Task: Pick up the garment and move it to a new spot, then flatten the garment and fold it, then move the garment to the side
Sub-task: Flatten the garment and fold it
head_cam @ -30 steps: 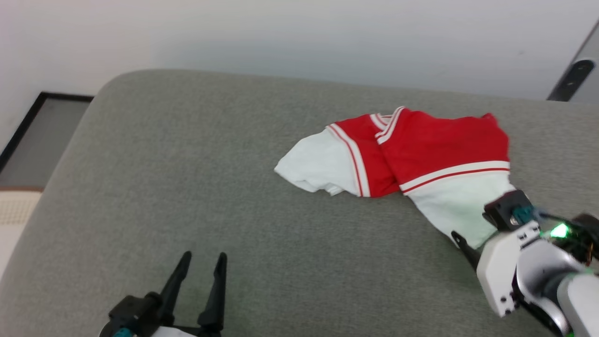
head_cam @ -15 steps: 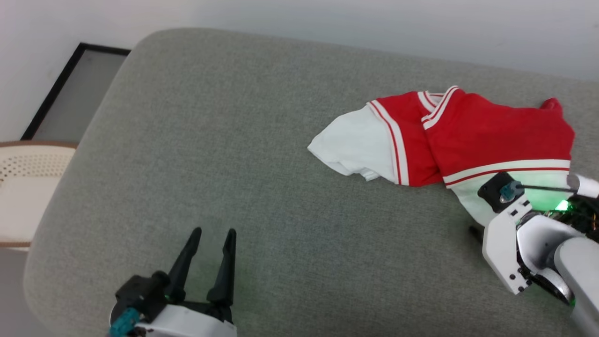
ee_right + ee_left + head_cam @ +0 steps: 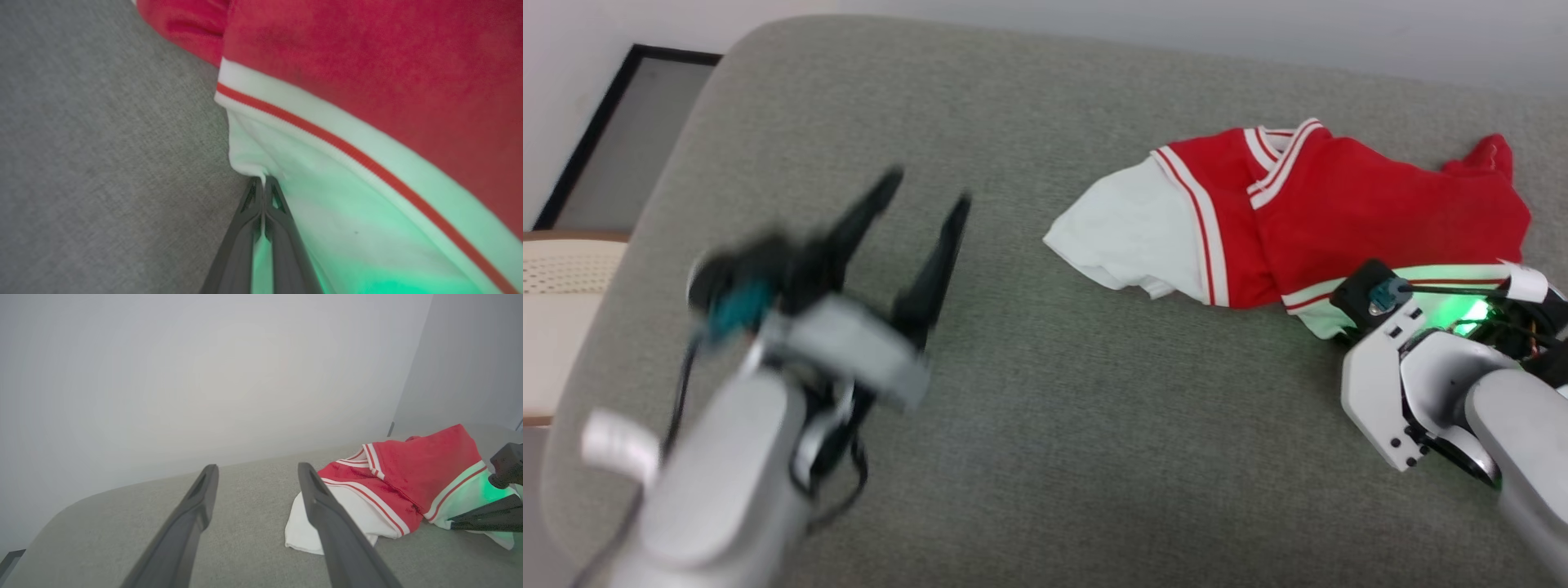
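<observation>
The garment [image 3: 1380,212] lies crumpled on the right of a grey cushioned surface, red with white sleeves and red-white striped trim. The left wrist view has it [image 3: 425,469] at the right. My right gripper [image 3: 263,181] is shut on the edge of the near white sleeve, pinching a fold of cloth between its tips. In the head view its wrist [image 3: 1380,351] covers that sleeve, under a green glow. My left gripper [image 3: 929,188] hovers open and blurred above the cushion, left of the garment and apart from it. Nothing is between its fingers [image 3: 196,506].
The grey cushion [image 3: 1054,408] rounds off at its left and far edges. Beyond the left edge stand a cream perforated seat [image 3: 564,278] and a dark-framed panel [image 3: 605,139]. A pale wall [image 3: 204,375] runs behind.
My right gripper has shut on the white sleeve. My left arm has risen and swung forward over the cushion. The head camera has also shifted.
</observation>
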Motion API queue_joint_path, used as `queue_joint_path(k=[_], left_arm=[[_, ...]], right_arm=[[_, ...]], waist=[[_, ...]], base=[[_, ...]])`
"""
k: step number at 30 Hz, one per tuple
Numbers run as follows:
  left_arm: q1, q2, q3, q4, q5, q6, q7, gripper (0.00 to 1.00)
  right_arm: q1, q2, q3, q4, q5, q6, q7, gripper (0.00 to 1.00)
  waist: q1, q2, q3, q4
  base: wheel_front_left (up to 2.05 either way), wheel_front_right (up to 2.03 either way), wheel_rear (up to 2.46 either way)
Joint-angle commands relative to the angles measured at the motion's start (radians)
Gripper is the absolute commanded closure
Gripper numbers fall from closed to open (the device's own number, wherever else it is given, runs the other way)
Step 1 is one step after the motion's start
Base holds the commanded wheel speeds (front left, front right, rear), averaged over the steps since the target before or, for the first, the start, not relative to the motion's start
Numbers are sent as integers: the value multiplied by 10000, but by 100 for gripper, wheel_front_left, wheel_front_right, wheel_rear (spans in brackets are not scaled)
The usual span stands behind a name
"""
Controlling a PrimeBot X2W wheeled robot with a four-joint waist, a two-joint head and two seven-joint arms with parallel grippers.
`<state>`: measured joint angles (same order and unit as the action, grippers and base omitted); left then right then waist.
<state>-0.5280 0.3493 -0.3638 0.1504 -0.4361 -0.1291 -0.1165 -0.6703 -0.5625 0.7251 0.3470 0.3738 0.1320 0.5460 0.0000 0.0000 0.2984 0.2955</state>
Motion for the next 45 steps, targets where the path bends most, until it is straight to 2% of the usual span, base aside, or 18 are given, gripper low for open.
queue_joint_path(k=[1,3,9,12,14,19,23,31,38,39,40,41,45], left_arm=[[-319,58,-218,95,-320,-9,258,0],[-1330,290,-829,423,-1381,-11,1188,0],[-3740,760,-2677,1937,-4579,-18,3891,0],[-4719,1031,-3540,2971,-5362,-19,4887,0],[-5209,992,-3932,3679,-5869,-20,5290,0],[-6176,1022,-4586,4938,-6752,-20,5715,0],[-6699,803,-4939,5618,-7485,-21,6072,0],[-7156,739,-5486,6085,-8675,-21,6589,0],[-7151,826,-5955,6076,-9254,-20,6823,0],[-7169,843,-5971,6021,-9322,-20,6732,21],[-7171,858,-5975,5985,-9434,-22,6670,76],[-7156,865,-5976,5939,-9541,-22,6620,100],[-7136,1013,-5938,5764,-9785,-22,6070,100]], right_arm=[[150,-35,177,400,-56,-25,92,100],[-39,37,310,452,-66,-31,44,96],[-526,274,734,572,-12,-31,6,100],[-795,353,941,635,-1,-31,29,100],[-1001,411,1097,675,-19,-31,36,100],[-1470,533,1472,779,23,-33,-7,100],[-1788,561,1634,908,54,-48,-37,100],[-2099,738,1953,1202,66,-56,-88,100],[-2301,835,2040,1358,74,-57,-217,100],[-2306,837,2035,1374,75,-59,-221,100],[-2313,837,2032,1383,68,-59,-242,100],[-2317,851,2015,1401,78,-59,-282,100],[-2268,986,1610,1341,229,-59,-634,100]], waist=[[0,0,132,-159],[0,0,234,-298],[0,0,608,-725],[0,0,842,-936],[0,0,991,-1088],[0,0,1349,-1483],[0,0,1625,-1690],[0,0,1910,-1929],[0,0,2032,-1983],[0,0,2038,-1979],[0,0,2038,-1978],[0,0,2025,-1982],[0,0,1847,-2037]], base=[[0,0,0],[0,0,0],[0,0,0],[0,0,0],[0,0,0],[0,0,0],[0,0,0],[0,0,0],[0,0,0],[0,0,0],[0,0,0],[0,0,0],[0,0,0]])
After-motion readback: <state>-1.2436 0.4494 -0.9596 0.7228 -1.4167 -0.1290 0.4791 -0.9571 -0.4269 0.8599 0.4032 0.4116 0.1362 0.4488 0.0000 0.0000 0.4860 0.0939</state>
